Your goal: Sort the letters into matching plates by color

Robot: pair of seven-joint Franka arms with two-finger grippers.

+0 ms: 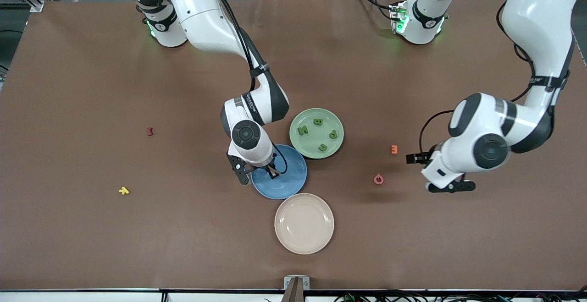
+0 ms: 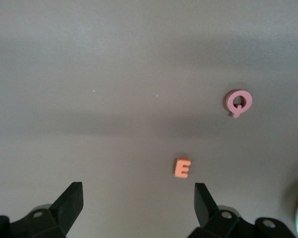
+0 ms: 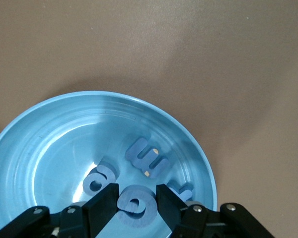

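**Last blue letter going into the blue plate**

The blue letter [image 3: 135, 202] sits pinched between the fingers of the right end effector [image 1: 271, 170], just above the bowl of the blue plate [image 1: 293, 183], which is near the middle of the front frame. In the right wrist view, three more blue letters [image 3: 148, 157] already lie in that plate, right next to the held one. These look like foam: light, a bit squishy, not fragile, probably grippy enough. I'd say the best hold is by the outer edges, across the whole width, which is about how it's clamped now. Releasing low should keep it from bouncing out.

The pale green plate [image 1: 334, 119] touches the blue one, just above it in the frame, with four green letters [image 1: 318, 121] inside. So the sorting looks nearly done.

The left end effector [image 1: 451, 185] is moving at the right of the frame, fingers spread wide and empty, over bare table [image 1: 91, 86] near the orange E [image 1: 394, 149] and pink Q [image 1: 378, 179]. A cream plate [image 1: 321, 242] sits empty at lower centre.
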